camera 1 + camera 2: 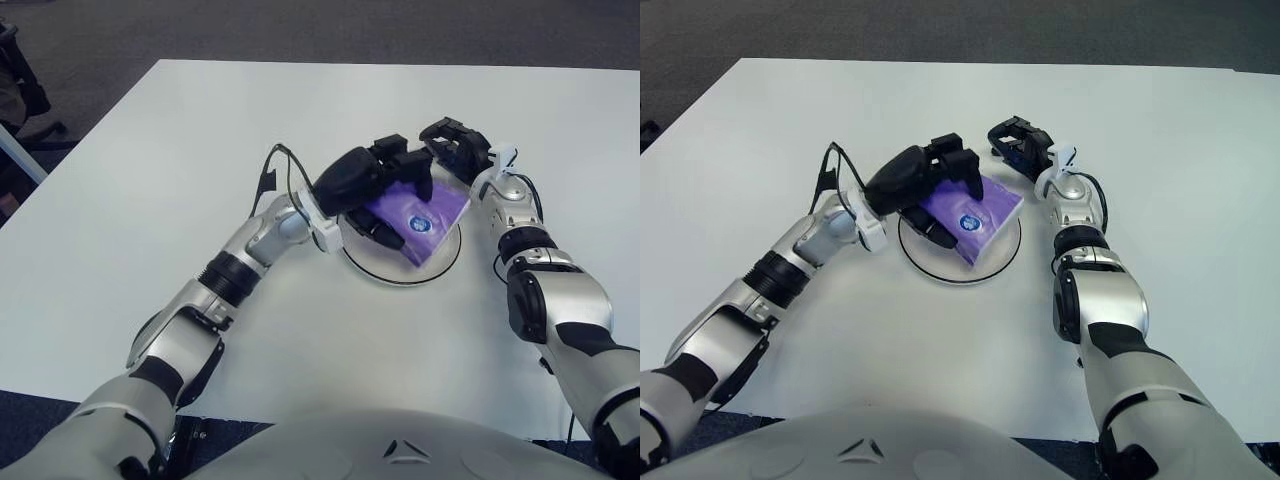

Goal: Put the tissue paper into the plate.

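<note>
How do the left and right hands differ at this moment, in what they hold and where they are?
The left hand is closed on the purple tissue pack over the plate; the right hand holds nothing and shows beyond the plate's far right edge. The left hand sits over the plate's left part, the right off it. Both are black, three-fingered.

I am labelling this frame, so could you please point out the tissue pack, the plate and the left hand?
tissue pack [425, 222], left eye view, on its purple top face.
plate [392, 276], left eye view, on its near rim.
left hand [372, 178], left eye view, on the back of the hand.
</note>
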Tool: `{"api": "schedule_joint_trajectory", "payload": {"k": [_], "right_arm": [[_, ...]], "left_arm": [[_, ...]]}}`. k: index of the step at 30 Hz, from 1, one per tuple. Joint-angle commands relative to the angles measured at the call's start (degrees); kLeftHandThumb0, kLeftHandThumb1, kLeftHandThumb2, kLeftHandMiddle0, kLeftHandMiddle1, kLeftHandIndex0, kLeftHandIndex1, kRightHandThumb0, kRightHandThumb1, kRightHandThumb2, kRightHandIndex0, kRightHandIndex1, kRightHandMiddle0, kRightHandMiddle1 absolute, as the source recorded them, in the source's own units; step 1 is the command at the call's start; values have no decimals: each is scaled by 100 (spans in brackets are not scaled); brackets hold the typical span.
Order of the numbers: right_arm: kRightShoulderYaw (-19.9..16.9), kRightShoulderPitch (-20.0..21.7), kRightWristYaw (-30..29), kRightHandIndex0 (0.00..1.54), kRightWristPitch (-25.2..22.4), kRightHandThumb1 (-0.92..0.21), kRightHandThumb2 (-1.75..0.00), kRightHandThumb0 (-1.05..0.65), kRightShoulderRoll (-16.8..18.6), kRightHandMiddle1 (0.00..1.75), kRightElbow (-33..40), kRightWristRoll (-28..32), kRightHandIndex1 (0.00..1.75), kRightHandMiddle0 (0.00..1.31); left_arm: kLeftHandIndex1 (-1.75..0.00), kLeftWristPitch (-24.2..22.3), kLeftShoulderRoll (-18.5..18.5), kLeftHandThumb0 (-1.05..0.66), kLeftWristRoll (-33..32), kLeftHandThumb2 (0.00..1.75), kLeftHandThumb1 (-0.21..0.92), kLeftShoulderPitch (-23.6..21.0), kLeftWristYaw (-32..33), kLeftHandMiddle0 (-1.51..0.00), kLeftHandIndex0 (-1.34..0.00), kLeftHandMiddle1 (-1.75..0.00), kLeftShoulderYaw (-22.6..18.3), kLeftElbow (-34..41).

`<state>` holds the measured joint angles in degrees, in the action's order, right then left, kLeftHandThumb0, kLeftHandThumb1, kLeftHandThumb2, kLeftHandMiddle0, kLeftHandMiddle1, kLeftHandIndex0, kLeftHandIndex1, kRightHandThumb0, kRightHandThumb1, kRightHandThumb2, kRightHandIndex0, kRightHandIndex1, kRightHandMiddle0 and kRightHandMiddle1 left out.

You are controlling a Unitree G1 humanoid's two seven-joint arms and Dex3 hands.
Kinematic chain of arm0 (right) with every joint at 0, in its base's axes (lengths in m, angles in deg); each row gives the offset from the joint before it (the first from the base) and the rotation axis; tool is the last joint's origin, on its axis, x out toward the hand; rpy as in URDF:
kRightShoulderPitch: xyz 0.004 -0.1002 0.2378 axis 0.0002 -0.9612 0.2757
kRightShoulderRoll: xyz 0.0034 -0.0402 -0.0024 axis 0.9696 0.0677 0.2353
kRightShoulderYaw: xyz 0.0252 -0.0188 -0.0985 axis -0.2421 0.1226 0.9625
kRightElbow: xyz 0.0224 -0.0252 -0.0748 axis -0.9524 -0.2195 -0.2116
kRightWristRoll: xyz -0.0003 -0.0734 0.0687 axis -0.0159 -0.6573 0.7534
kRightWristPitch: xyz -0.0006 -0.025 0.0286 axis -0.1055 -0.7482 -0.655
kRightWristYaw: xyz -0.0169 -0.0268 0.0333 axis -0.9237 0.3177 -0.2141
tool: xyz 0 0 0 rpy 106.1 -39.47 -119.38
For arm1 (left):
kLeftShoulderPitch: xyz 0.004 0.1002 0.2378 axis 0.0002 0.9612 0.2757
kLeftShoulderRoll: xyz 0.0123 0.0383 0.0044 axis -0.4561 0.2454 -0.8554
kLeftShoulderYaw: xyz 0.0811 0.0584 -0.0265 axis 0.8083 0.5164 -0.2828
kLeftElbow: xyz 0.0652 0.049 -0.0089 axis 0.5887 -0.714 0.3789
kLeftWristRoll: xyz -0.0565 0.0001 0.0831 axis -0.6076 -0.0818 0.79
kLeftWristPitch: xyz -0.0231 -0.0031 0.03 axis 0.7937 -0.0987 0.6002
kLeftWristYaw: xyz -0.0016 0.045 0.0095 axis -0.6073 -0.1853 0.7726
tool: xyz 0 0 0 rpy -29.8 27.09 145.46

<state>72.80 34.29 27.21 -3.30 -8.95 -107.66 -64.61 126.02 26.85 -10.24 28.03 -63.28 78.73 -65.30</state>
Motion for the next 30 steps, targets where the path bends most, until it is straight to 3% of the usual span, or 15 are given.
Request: {"api": "schedule_joint_trajectory", "payload": {"k": [1, 6, 9, 10, 13, 16, 17, 20, 23, 27, 30], "right_arm": [[101, -324, -168, 55, -272, -92, -26, -1, -94, 135, -195, -150, 141, 37], [148, -321, -232, 56, -274, -92, -26, -1, -95, 135, -192, -164, 141, 37], [182, -317, -271, 56, -276, -91, -26, -1, -96, 135, -197, -166, 141, 37], [198, -315, -294, 56, -281, -91, -26, -1, -97, 135, -198, -178, 141, 37], [235, -306, -346, 57, -293, -91, -26, -1, -96, 134, -205, -203, 139, 38], [260, -307, -377, 58, -299, -91, -26, -1, -92, 134, -209, -205, 138, 39], [267, -307, -384, 58, -300, -91, -26, -1, -90, 134, -211, -202, 138, 39], [283, -315, -409, 58, -303, -90, -26, -1, -86, 134, -210, -194, 138, 38], [290, -330, -431, 58, -307, -90, -26, -1, -85, 134, -195, -187, 137, 38], [294, -364, -462, 58, -321, -90, -26, -1, -94, 134, -146, -180, 137, 38], [308, -383, -500, 59, -334, -90, -26, -1, -111, 134, -115, -192, 136, 39]], "left_arm": [[-175, 38, -78, 7, 344, 45, 77, 0, 204, -77, -61, -175, -179, -73], [-175, -62, -12, -1, 539, 25, 88, 83, 343, -72, -54, -175, -273, -229], [-168, -159, 17, -25, 561, 49, 82, 130, 313, -64, -42, -175, -303, -219], [-166, -240, 9, -27, 537, 46, 84, 164, 223, -60, -41, -174, -307, -167], [-158, -400, -33, -33, 483, 38, 90, 243, 25, -51, -40, -151, -320, -19], [-157, -591, -128, -35, 542, 36, 91, 322, -185, -53, -38, -125, -338, 261], [-145, -659, -161, -42, 572, 38, 91, 343, -260, -54, -37, -116, -340, 353], [-81, -964, -312, -67, 713, 49, 92, 402, -628, -67, -44, -63, -322, 719], [-40, -1214, -420, -79, 870, 63, 92, 443, -908, -69, -40, -26, -305, 991], [-15, -1425, -501, -87, 1067, 77, 92, 470, -1093, -61, -28, -6, -276, 1200], [-9, -1463, -509, -89, 1100, 80, 92, 489, -1104, -59, -24, -2, -272, 1241]]}}
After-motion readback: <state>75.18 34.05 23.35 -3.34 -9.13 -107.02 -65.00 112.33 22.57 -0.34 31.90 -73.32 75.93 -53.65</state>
